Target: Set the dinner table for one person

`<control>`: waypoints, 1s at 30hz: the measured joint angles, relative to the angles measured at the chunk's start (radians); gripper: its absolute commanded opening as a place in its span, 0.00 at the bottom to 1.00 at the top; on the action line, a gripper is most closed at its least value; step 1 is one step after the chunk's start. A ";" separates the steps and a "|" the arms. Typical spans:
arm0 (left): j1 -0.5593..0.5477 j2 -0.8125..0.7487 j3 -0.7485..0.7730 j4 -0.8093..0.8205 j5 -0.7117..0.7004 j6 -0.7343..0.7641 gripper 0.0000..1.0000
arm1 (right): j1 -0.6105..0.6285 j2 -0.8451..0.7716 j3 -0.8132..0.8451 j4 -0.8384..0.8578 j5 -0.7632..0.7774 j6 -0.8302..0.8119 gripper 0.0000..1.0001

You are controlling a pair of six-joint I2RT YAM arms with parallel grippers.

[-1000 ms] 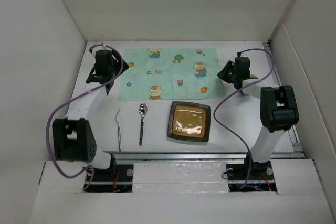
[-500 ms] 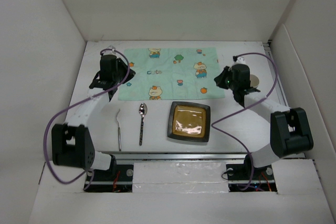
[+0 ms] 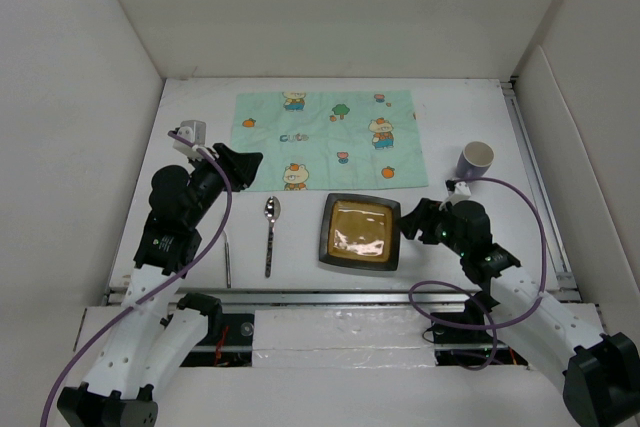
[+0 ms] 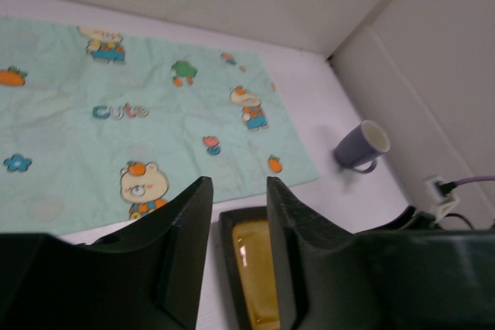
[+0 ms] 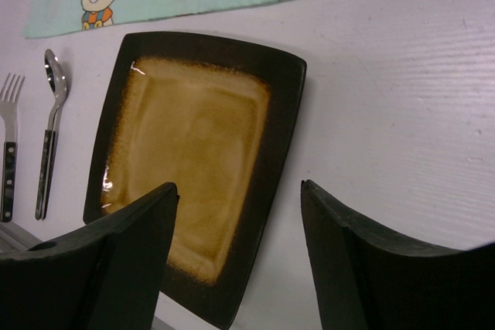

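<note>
Counter (image 3: 440,107) lies flat, long axis left-right, under both hands. Left hand (image 4: 236,191) slightly apart, empty, over the near-left corner of the mat (image 4: 116,137). Right hand (image 5: 238,195) wide apart, empty, just over plate (image 5: 193,152).

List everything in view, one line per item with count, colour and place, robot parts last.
dinner table: one, white, under everything
cloth mat: one, mint-green with cartoon prints, far centre of the table
plate: one, square, amber with dark rim, just nearer than the mat
spoon: one, silver with dark handle, left of the plate
fork: one, silver with dark handle, left of the spoon
mug: one, purple, white inside, right of the mat
left gripper: one, black, open, empty
right gripper: one, black, open, empty, by the plate's right edge
</note>
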 measured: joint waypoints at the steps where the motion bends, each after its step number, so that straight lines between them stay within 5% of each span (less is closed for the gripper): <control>1: 0.000 0.002 -0.010 -0.018 0.000 0.010 0.37 | 0.000 -0.018 -0.010 -0.022 0.008 0.011 0.72; 8: 0.000 0.033 -0.023 -0.074 0.029 0.058 0.40 | -0.031 0.122 -0.051 -0.012 -0.078 0.047 0.71; 22: 0.000 -0.016 -0.023 -0.109 0.037 0.093 0.40 | -0.040 0.452 -0.110 0.454 -0.309 0.177 0.54; 25: 0.000 -0.016 -0.023 -0.111 0.036 0.095 0.40 | -0.040 0.496 -0.112 0.496 -0.317 0.192 0.42; 30: 0.000 -0.016 -0.023 -0.113 0.029 0.096 0.40 | -0.045 0.592 -0.115 0.586 -0.331 0.232 0.05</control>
